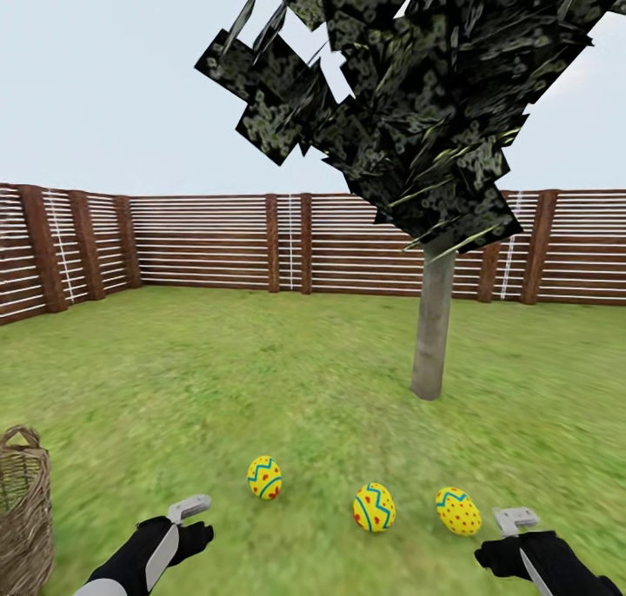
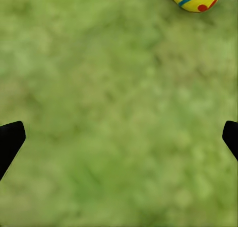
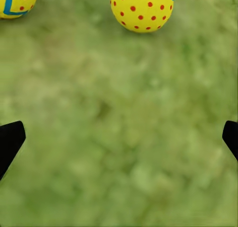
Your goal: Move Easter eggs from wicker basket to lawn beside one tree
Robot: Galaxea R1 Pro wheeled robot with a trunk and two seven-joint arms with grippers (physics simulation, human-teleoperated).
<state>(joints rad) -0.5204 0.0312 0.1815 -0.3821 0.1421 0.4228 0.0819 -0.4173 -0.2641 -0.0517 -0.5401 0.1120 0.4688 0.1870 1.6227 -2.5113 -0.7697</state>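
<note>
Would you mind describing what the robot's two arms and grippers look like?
Both arms are black at the wrist with a pale grey panel. The left gripper and right gripper end in flat light-grey fingers; in the wrist views the fingertips appear black. No cables or markings visible.

slatted wooden fence (image 1: 217, 244), brown posts, pale sky (image 1: 104, 75)

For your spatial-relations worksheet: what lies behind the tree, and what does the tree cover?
Behind the tree stands the wooden slat fence, with pale sky above. The trunk and dark crown cover parts of the fence and sky, so what is there cannot be seen.
</note>
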